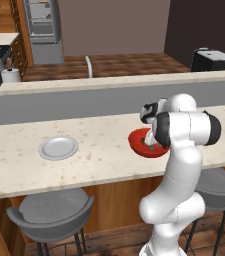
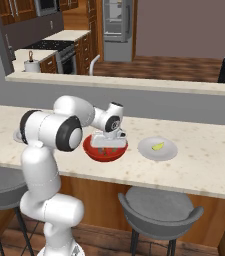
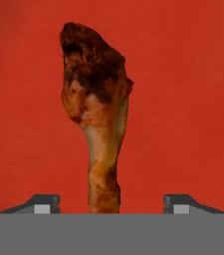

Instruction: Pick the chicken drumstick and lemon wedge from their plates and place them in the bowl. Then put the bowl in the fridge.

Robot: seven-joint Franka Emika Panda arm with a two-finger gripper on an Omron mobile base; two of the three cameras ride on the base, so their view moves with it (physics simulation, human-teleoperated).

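Inside the glossy red bowl, midway along the speckled beige counter, lies the brown roasted chicken drumstick, between the gripper's spread, empty fingers. Lift straight up past the rim; the yellow lemon wedge waits on the light-grey plate beside it, with bare counter around.

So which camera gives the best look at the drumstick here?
The hand view: the drumstick lies lengthwise against the red bowl, between the open gripper's fingertips. In the left and right base views the gripper sits over the bowl and covers its contents.
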